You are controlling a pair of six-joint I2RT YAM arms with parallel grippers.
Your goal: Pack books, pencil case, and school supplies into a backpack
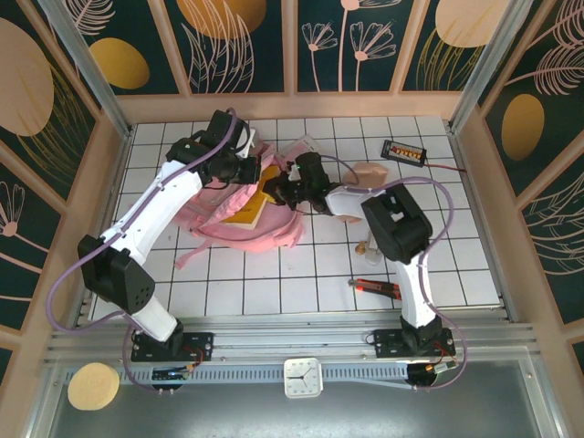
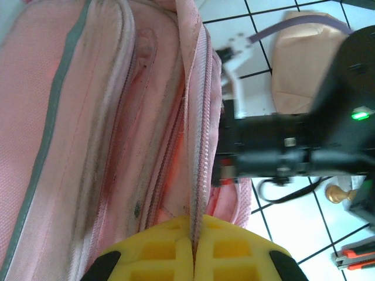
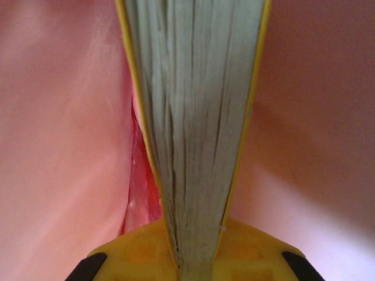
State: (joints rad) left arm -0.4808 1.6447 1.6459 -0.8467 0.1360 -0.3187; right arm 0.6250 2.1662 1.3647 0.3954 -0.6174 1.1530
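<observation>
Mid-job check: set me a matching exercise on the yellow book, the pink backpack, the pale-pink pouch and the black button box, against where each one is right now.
Things
1. yellow softcover book
2. large pink fabric backpack
3. pale-pink fabric pouch
4. black wired box with orange buttons

Places or states
A. loose on the tiles, just right of the backpack
B. zip edge pinched in the left gripper
C. clamped in the right gripper, pink fabric on both sides
D. farthest back on the tiles, cable trailing right

Pairs: 1-C, 2-B, 3-A, 4-D
</observation>
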